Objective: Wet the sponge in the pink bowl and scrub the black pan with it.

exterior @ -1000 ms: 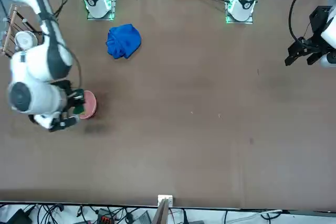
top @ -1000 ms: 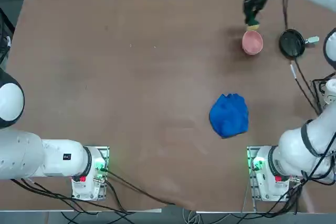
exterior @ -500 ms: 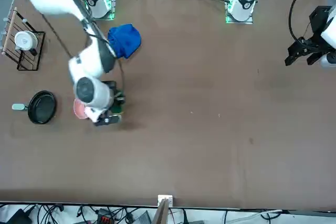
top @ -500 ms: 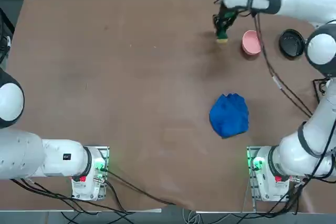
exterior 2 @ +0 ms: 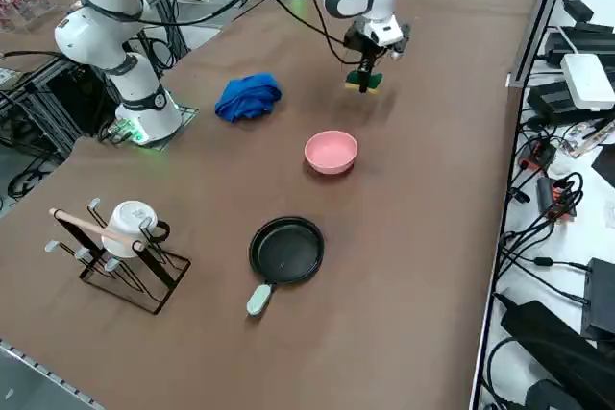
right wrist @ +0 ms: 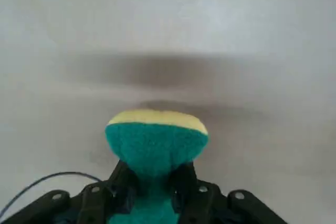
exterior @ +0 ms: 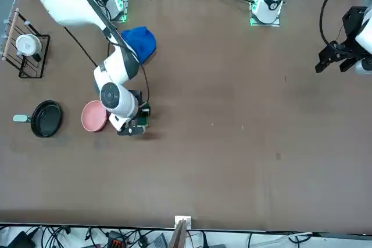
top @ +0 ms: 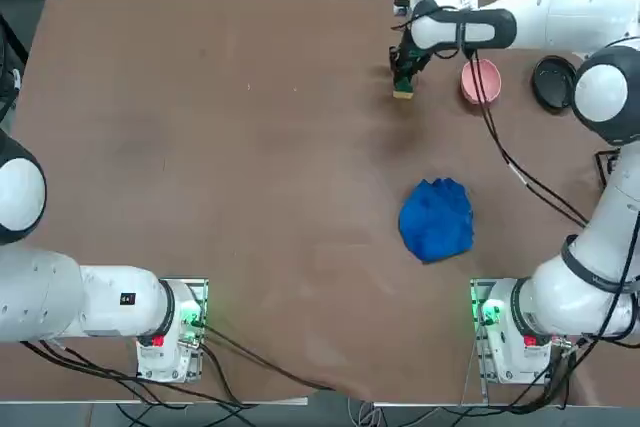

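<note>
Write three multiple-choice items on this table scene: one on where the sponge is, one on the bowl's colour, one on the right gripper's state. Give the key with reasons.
1. Where is the sponge?
A. inside the pink bowl
B. in the right gripper, above bare table beside the pink bowl
C. on the blue cloth

2. What colour is the bowl?
A. pink
B. white
C. blue

3. The right gripper is:
A. open and empty
B. shut on the sponge
C. shut on the pan's handle

Key: B, the wrist view shows only table under the sponge; A, the bowl beside the black pan is pink; B, the fingers pinch the sponge's green side.
</note>
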